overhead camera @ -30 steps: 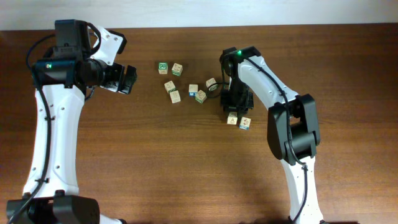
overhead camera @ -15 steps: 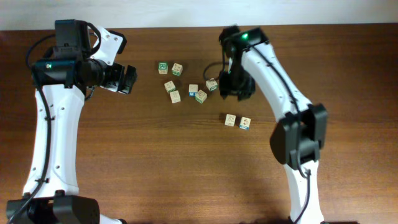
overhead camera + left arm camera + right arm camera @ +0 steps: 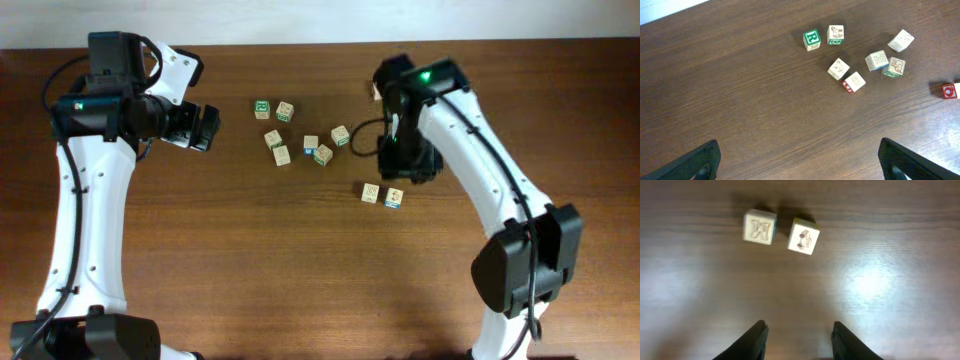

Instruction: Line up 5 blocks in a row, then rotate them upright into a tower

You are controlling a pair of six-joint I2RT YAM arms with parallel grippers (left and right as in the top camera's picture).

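The right gripper (image 3: 799, 329) hovers, fingers spread and empty, two blocks (image 3: 760, 227) side by side at its 12 o'clock, likely lining up a turn; the left gripper (image 3: 797, 150) hangs wide open, other blocks (image 3: 839, 69) at its 1 o'clock.

open table (image 3: 250, 260) left and front, blocks (image 3: 322, 155) bunched centrally — tight gaps between
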